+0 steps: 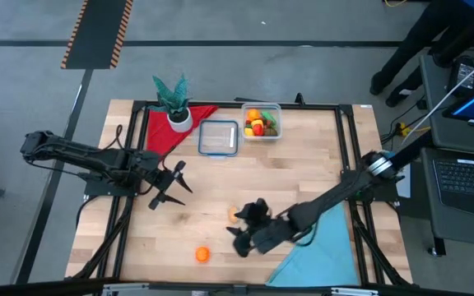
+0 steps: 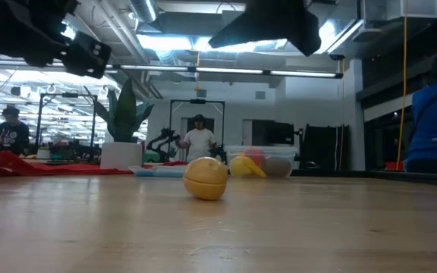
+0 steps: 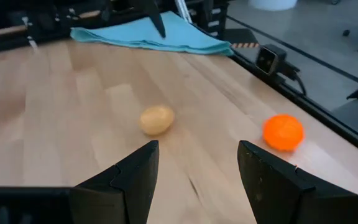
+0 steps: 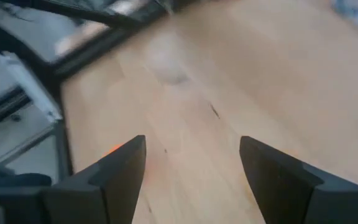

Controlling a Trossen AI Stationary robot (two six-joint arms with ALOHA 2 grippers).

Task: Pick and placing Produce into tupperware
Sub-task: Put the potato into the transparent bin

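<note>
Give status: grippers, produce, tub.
Left gripper open, empty, mid-table. Right gripper open, empty, by yellow fruit. Orange loose near front edge. Tub part-filled; nothing in the way.
</note>
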